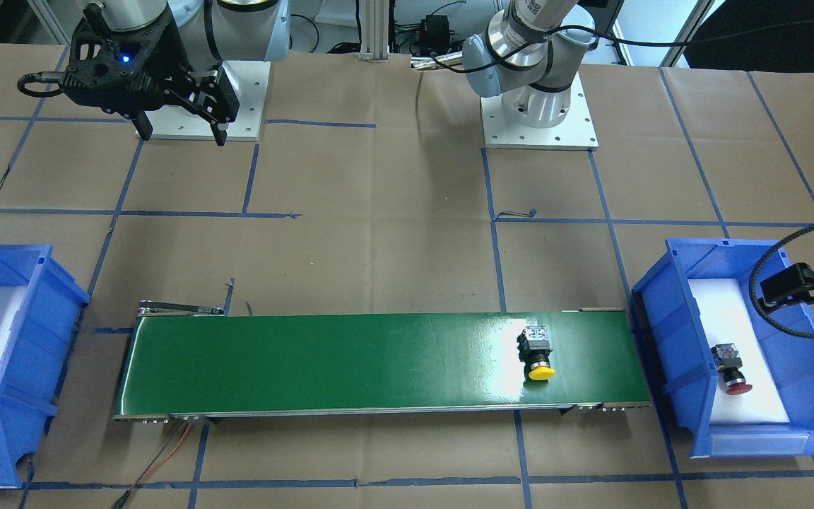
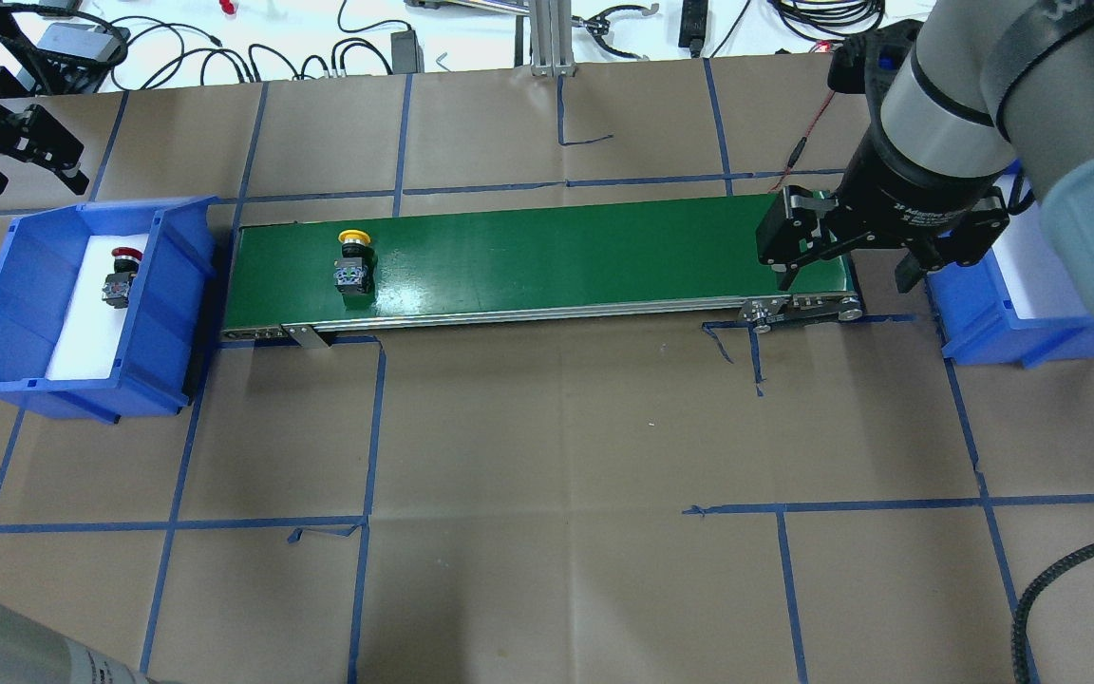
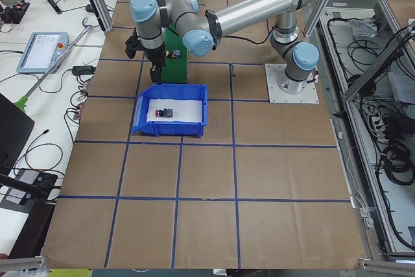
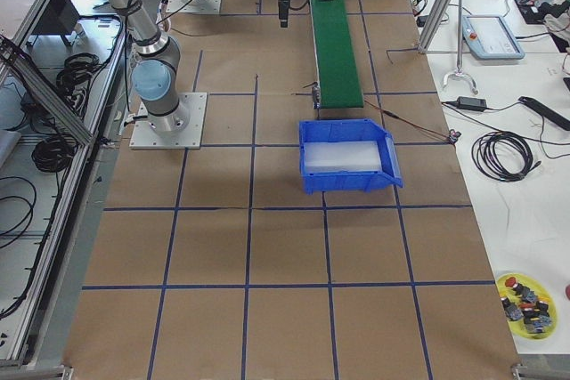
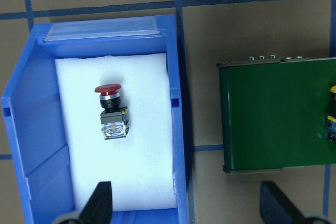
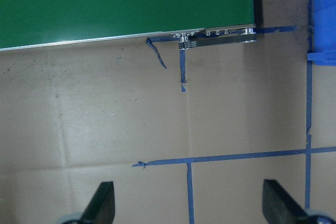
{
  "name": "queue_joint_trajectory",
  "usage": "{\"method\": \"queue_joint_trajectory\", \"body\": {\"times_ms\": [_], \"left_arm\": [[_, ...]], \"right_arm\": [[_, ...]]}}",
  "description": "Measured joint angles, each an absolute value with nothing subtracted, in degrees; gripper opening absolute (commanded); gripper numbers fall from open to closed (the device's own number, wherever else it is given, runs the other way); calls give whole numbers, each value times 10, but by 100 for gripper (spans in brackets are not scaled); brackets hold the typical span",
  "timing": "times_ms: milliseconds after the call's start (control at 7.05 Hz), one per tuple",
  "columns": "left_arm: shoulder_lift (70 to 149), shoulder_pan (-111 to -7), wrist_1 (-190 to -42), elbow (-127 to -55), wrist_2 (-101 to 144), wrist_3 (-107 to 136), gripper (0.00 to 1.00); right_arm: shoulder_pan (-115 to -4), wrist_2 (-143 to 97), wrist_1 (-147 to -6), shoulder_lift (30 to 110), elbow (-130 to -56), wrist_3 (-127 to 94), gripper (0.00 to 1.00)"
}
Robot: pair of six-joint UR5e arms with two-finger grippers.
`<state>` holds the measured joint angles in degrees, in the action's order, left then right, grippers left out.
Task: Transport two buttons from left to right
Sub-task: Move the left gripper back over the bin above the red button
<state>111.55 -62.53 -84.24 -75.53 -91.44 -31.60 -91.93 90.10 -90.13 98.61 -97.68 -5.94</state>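
The yellow-capped button (image 1: 538, 352) lies on its side on the green conveyor belt (image 1: 343, 360), near the belt's left-arm end; it also shows in the overhead view (image 2: 353, 261). The red-capped button (image 5: 113, 111) lies on white foam in the blue bin (image 5: 178, 129) on the robot's left (image 2: 120, 277). My left gripper (image 5: 186, 208) is open and empty, above the far end of that bin (image 2: 25, 161). My right gripper (image 6: 189, 208) is open and empty, hovering over the table by the belt's right end (image 2: 846, 275).
A second blue bin (image 2: 1012, 313) with white foam stands past the belt's right end and holds nothing visible (image 4: 347, 157). Red and black wires (image 1: 167, 452) trail from the belt's right end. Blue tape lines grid the brown paper table.
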Motion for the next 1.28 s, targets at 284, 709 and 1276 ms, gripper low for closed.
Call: {"method": "queue_joint_trajectory", "body": {"times_ms": [284,709,1276], "left_arm": [[1147,-612,-816,-751,-913,-348,98],[1173,-617,-750,-786,-901,-348,98],[1218,-615,-662,-821,-895,-347,98]], "right_arm": [[-919,901,-901,986,-977,-59,100],[-919,901,-901,986,-976,-60,100],[-919,901,-901,986,-976,-60,100]]}}
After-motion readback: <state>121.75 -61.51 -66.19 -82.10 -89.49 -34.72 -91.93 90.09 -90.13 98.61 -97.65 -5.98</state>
